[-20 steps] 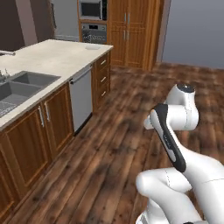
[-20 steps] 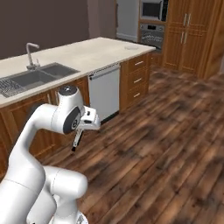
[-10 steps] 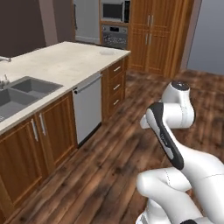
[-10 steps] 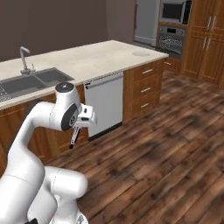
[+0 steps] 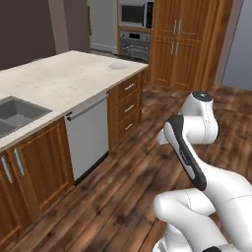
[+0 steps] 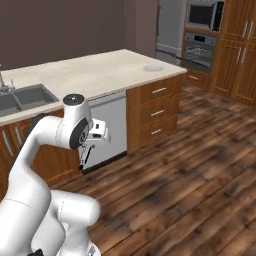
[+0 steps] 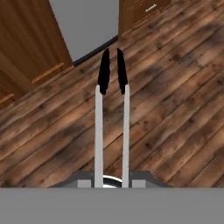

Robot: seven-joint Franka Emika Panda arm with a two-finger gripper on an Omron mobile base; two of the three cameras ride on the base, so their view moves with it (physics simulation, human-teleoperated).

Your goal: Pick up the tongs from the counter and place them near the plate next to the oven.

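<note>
My gripper (image 6: pixel 92 144) is shut on the tongs (image 6: pixel 86 157), which hang down from it over the wooden floor in front of a dishwasher. In the hand view the tongs (image 7: pixel 99 127) run straight up from the gripper (image 7: pixel 112 180), two pale arms side by side ending in dark tips. The plate (image 5: pixel 118 65) (image 6: pixel 153 67) lies flat at the far end of a pale stone worktop (image 5: pixel 59 81) (image 6: pixel 95 75). Beyond that end stands the oven (image 5: pixel 134 45) (image 6: pixel 200 50) with its racks showing. The counter with the cooktop is out of view.
A sink (image 5: pixel 17 110) (image 6: pixel 25 97) is set in the worktop's near end, with a dishwasher (image 5: pixel 88 133) (image 6: pixel 107 127) and drawers below. A microwave (image 5: pixel 134 13) (image 6: pixel 202 14) sits above the oven, a grey fridge (image 5: pixel 102 24) to its left. Open wooden floor lies to the right.
The whole picture has shifted: the base has driven along the worktop toward the oven, so plate and oven look nearer. The tongs stay held in the gripper.
</note>
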